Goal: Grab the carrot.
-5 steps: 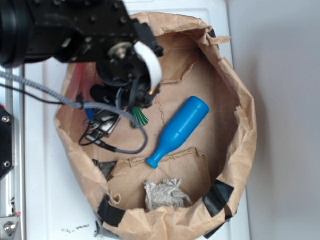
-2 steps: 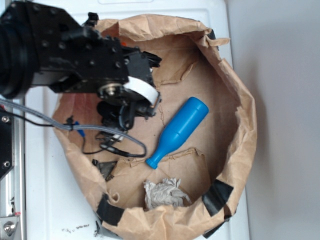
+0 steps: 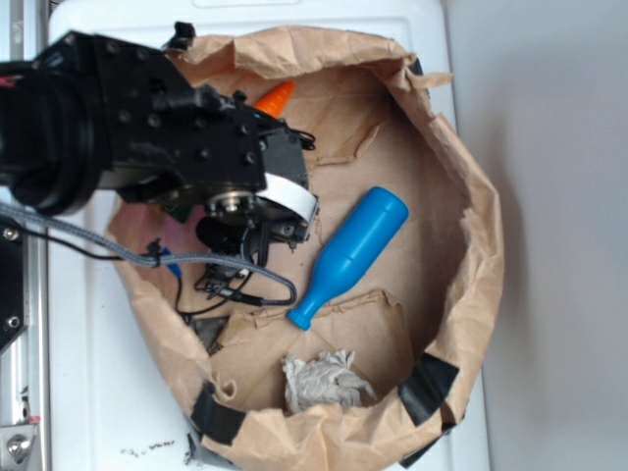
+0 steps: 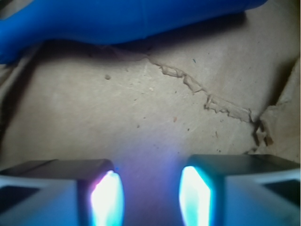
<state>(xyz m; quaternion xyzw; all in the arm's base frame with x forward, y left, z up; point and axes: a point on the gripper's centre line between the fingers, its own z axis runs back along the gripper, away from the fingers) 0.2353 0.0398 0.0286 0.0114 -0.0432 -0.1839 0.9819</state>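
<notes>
The orange pointed end of the carrot (image 3: 277,97) shows, poking out behind the top edge of the black arm, and a bit of the green stem end shows below the arm; the rest of it is hidden. My gripper (image 3: 267,234) hangs low inside the brown paper bag (image 3: 478,226), left of the blue bottle-shaped pin (image 3: 351,255). In the wrist view the gripper (image 4: 150,197) is open, with two glowing fingertips (image 4: 107,197) standing apart over bare creased paper and nothing between them. The blue pin (image 4: 127,21) lies across the top of that view. No carrot appears in the wrist view.
A crumpled grey paper wad (image 3: 324,381) lies at the bag's near side. Black tape patches (image 3: 428,385) sit on the rolled rim. Loose cables (image 3: 221,285) trail from the arm across the bag floor. The bag stands on a white surface (image 3: 88,383).
The arm has shifted lower in the picture. The green stem end seen under the gripper a second ago now shows a little at the arm's lower left edge, and the orange tip has come into view above the arm.
</notes>
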